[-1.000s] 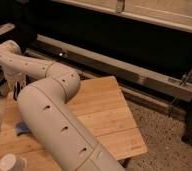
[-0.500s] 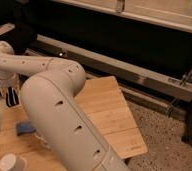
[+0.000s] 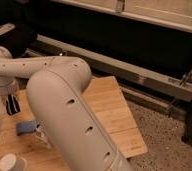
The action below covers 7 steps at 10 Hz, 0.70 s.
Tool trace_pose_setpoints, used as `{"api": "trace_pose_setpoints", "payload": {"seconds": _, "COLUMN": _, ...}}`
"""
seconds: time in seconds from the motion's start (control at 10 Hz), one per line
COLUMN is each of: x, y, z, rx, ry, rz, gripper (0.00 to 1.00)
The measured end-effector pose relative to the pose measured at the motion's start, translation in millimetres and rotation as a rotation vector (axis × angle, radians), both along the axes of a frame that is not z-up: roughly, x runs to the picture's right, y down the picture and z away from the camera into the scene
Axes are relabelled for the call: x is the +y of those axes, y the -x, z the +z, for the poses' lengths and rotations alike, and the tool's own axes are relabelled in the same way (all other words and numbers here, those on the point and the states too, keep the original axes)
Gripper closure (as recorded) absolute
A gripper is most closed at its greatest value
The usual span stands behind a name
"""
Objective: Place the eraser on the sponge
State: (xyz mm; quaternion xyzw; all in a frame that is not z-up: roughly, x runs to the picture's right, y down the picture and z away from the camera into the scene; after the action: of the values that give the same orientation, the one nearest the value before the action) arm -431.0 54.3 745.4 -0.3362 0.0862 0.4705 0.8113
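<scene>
one end effector [image 3: 11, 103] hangs closed at left, near the sponge [image 3: 25, 127].

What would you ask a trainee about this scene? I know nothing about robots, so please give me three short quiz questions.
1. True or false: the eraser already lies on the sponge.
2. Where is the claw? A) near the left side of the wooden table, up and to the left of the sponge in the camera view, apart from it; B) over the table's right corner; C) pressed down onto the sponge.
3. Fill in: the claw is shut on the dark striped block hanging from it, which looks like the ____.

Key: 1 false; 2 A; 3 eraser.
</scene>
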Motion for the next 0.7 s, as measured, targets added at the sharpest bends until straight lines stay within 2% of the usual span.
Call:
{"api": "trace_pose_setpoints", "payload": {"seconds": 0.4, "x": 25, "y": 1, "z": 5.9, "rx": -0.024, "ry": -0.022, "rz": -0.028, "gripper": 1.00}}
{"api": "trace_pose_setpoints", "payload": {"seconds": 0.7, "x": 52, "y": -7, "z": 13.7, "rx": -0.008, "ry": 0.000, "rz": -0.051, "gripper": 1.00}}
